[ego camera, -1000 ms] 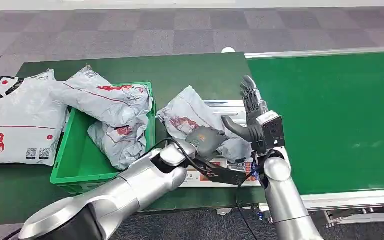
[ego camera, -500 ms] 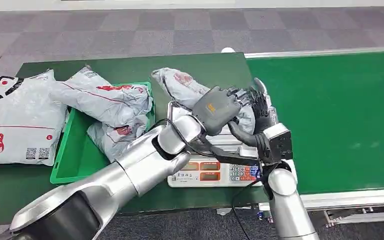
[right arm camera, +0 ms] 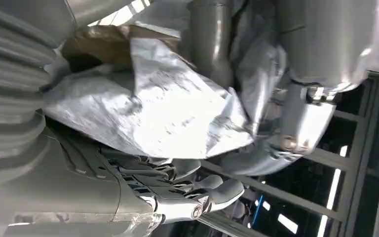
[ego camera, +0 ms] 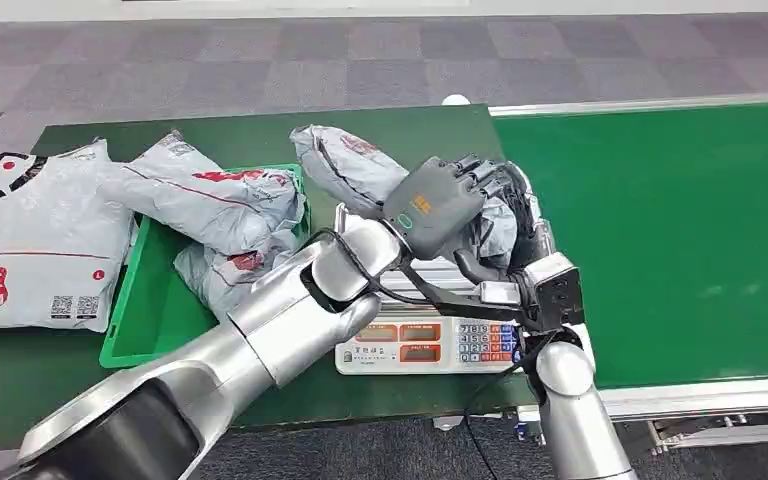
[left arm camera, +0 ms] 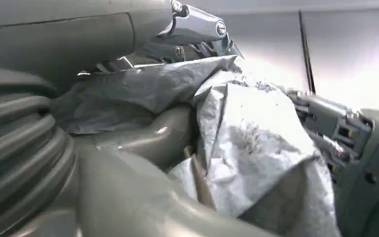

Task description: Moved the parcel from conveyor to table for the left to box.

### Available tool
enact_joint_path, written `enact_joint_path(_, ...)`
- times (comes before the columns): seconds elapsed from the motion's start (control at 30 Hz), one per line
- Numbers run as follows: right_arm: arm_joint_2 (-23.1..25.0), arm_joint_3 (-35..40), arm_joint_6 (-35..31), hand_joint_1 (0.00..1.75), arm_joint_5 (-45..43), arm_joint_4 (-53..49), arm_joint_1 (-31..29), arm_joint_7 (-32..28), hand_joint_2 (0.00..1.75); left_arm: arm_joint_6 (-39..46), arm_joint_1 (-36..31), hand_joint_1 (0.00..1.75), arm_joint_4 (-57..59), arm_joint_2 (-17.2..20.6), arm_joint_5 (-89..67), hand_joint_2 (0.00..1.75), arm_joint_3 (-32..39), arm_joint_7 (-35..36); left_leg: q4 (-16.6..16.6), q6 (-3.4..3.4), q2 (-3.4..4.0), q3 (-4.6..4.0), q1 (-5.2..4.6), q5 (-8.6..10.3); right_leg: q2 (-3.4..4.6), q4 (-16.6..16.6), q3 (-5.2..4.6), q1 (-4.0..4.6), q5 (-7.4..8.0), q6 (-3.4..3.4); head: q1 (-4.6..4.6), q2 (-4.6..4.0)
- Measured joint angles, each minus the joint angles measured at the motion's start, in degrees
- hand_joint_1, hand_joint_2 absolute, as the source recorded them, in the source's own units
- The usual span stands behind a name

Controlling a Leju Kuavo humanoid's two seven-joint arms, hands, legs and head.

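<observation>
- At far left of the head view, lay a large flat mailer (ego camera: 35, 240) on the green table (ego camera: 260, 135), apart from the action.
- Just right of it, stood the green bin (ego camera: 150, 330) with grey bags (ego camera: 215, 215) heaped over its rim; likely to let an added parcel slide off that pile instead of settling inside.
- At centre, held the grey parcel (ego camera: 355, 170) lifted above the scale (ego camera: 425, 340), with slack plastic trailing toward the bin.
- Left hand (ego camera: 438, 205) wrapped over the parcel's bunched end, fingers closed on the film; in the wrist view, pinched loose wrapping (left arm camera: 256, 143) rather than solid contents, so liable to slip or tear under a swing.
- Right hand (ego camera: 520, 225) pressed against the same bundle from the right, fingers open against it (right arm camera: 148, 113); could drag or rip the bag if not released before the left carried away.
- At right, ran the green conveyor (ego camera: 680, 230).
</observation>
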Motion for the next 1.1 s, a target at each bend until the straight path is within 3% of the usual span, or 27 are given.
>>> enact_joint_path(0.3, 0.0, 0.0, -1.1, 0.0, 0.6, 0.0, 0.0, 2.0, 1.75, 3.8, 2.3, 1.75, -1.3, 1.1, -16.7, 1.75, 14.5, 1.4, 0.0, 0.0, 0.01, -0.03, 0.01, 0.01, 0.01, 0.0, 0.01, 0.01, 0.0, 0.0, 0.0, 0.0)
enact_joint_path(0.43, -0.5, -0.1, -5.0, 0.0, 1.7, 0.2, 0.9, 3.4, 1.75, 3.9, 7.2, 1.75, -3.3, 7.1, -26.1, 1.75, 23.1, 16.0, -0.1, -0.12, 0.47, 0.29, 0.0, -0.07, 0.49, 0.0, 0.03, 0.0, 0.01, -0.03, 0.0, 0.0)
enact_joint_path(0.63, -1.7, -3.4, -6.0, 0.0, 1.6, 0.6, 2.5, 3.1, 1.75, 7.5, 15.2, 1.75, -6.2, 12.5, -28.2, 1.75, 36.0, 16.1, -0.1, -0.16, 0.36, 0.2, 0.07, -0.03, 0.4, 0.0, -0.02, 0.04, -0.02, -0.12, 0.0, 0.0)
enact_joint_path(0.9, -1.9, -9.2, -6.2, 0.0, 1.3, -1.7, 8.3, 3.5, 1.75, 8.0, 26.0, 1.75, -16.0, 16.1, -28.3, 1.75, 43.3, 21.0, -0.1, -0.24, 0.38, 0.22, 0.05, -0.22, 0.48, 0.0, -0.01, 0.03, -0.15, -0.17, 0.0, -0.02)
enact_joint_path(1.1, -2.0, -11.8, -5.9, 0.0, 1.1, -4.4, 11.8, 3.2, 1.75, 8.1, 36.0, 1.75, -26.1, 17.9, -28.3, 1.75, 44.5, 22.2, -0.2, -0.23, 0.39, 0.24, 0.07, -0.3, 0.44, 0.0, 0.0, 0.04, -0.31, -0.22, 0.0, 0.0)
